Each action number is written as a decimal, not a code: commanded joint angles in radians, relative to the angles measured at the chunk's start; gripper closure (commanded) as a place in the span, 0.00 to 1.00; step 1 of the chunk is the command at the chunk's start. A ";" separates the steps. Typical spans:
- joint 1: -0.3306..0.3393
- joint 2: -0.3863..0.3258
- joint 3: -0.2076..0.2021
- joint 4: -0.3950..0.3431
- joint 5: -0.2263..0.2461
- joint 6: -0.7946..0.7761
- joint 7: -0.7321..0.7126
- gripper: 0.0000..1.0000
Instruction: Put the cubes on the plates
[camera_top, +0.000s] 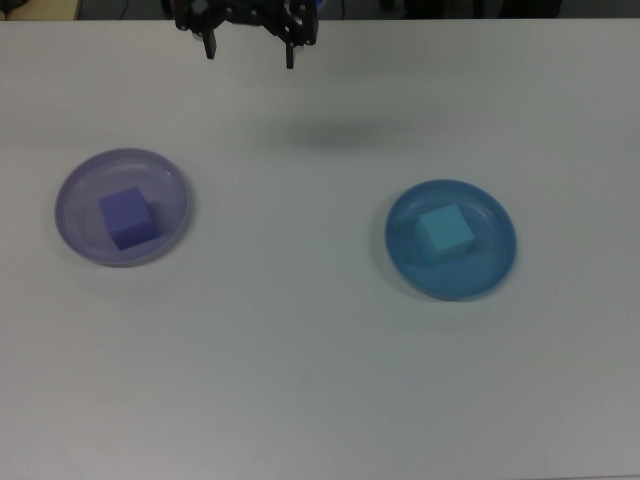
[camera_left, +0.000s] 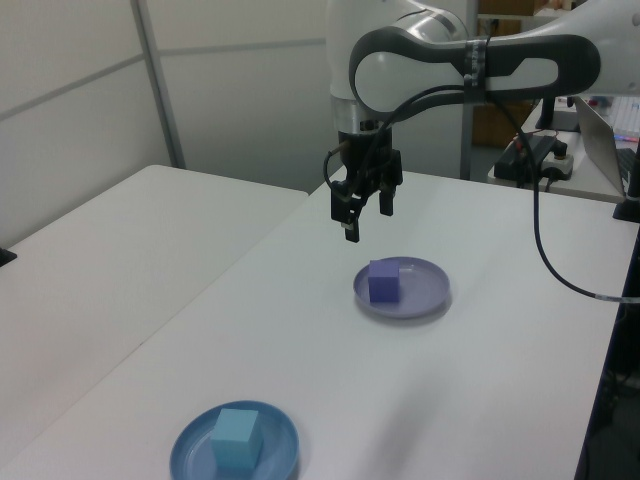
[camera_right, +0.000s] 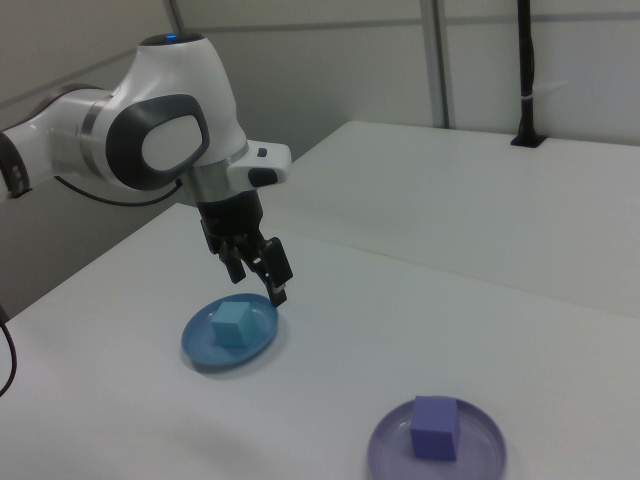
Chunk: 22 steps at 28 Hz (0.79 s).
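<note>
A violet-purple cube (camera_top: 127, 217) sits inside the pale lavender plate (camera_top: 75, 190) on the top view's left. A light teal cube (camera_top: 444, 234) sits inside the blue plate (camera_top: 497, 262) on the top view's right. My gripper (camera_top: 250, 52) hangs open and empty at the top view's upper edge, well above the table and apart from both plates. The left view has the gripper (camera_left: 366, 212) up behind the purple cube (camera_left: 383, 281) and lavender plate (camera_left: 428, 292), with the teal cube (camera_left: 236, 438) nearer the camera. In the right view the gripper (camera_right: 258, 278) hovers above the teal cube (camera_right: 232, 325).
A black cable (camera_left: 540, 250) trails from the arm toward the left view's right table edge, where a laptop (camera_left: 605, 135) and other gear stand. A second white table (camera_left: 110, 240) adjoins on the left view's left. A black post (camera_right: 526, 70) rises at the right view's far side.
</note>
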 joint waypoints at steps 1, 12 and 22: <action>-0.026 -0.010 -0.005 0.001 0.029 0.024 -0.010 0.00; -0.037 -0.008 -0.006 0.012 0.035 0.022 -0.010 0.00; -0.035 -0.008 -0.005 0.012 0.035 0.021 -0.010 0.00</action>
